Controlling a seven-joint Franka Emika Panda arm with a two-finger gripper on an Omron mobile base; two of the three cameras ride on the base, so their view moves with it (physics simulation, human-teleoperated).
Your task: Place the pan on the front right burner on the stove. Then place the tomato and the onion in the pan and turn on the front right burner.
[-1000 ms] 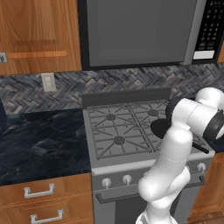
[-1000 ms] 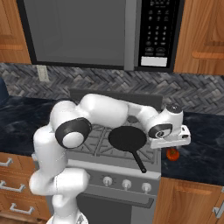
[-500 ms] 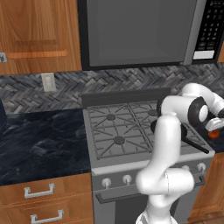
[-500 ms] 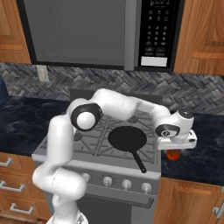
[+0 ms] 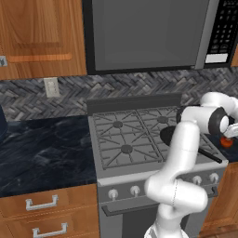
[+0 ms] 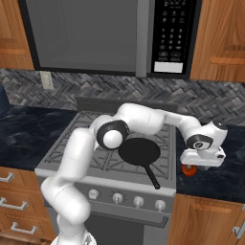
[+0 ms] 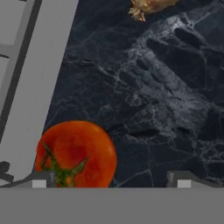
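Red tomato (image 7: 76, 154) sat off-centre under my open gripper (image 7: 109, 181); I judged I should shift toward the stove (image 7: 26, 87) edge, then descend.

- Setting: a home kitchen, computer-rendered.
- Stove (image 5: 139, 139): grey steel gas range, four grated burners, a row of round silver knobs (image 6: 127, 200) on its front.
- Microwave (image 6: 110, 36): mounted above the range, black keypad on its right side.
- Counter (image 5: 42, 148): dark marbled stone on both sides of the range.
- Backsplash (image 5: 116, 88): grey herringbone tile with a wall outlet (image 5: 50, 87).
- Cabinets (image 5: 37, 37): warm brown wood above; drawers (image 5: 44, 209) with metal handles below.
- On hand: black pan (image 6: 139, 152) on the stove; tomato (image 7: 76, 155) on the counter.
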